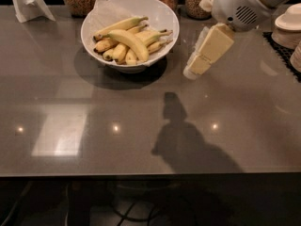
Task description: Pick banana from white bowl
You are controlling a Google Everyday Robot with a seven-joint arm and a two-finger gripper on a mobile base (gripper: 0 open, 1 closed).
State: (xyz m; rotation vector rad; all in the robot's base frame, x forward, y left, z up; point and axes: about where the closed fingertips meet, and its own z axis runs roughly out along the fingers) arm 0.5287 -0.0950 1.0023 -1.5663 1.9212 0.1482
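Camera view: the banana (131, 42) lies arched atop the pile in the white bowl (173, 18), upper centre of the frame. The claw (190, 71) hangs just right of the bowl, above the desk (141, 140). I cannot tell whether it is apart or together. Coming in low, it could knock the rim, or it could pinch a neighbouring banana instead.

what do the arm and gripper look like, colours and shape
The gripper, hanging right of the white bowl, is pale cream-yellow, blocky and flat-sided. The arm above is glossy white and rounded, with a small round slatted grille. No cables or markings show.
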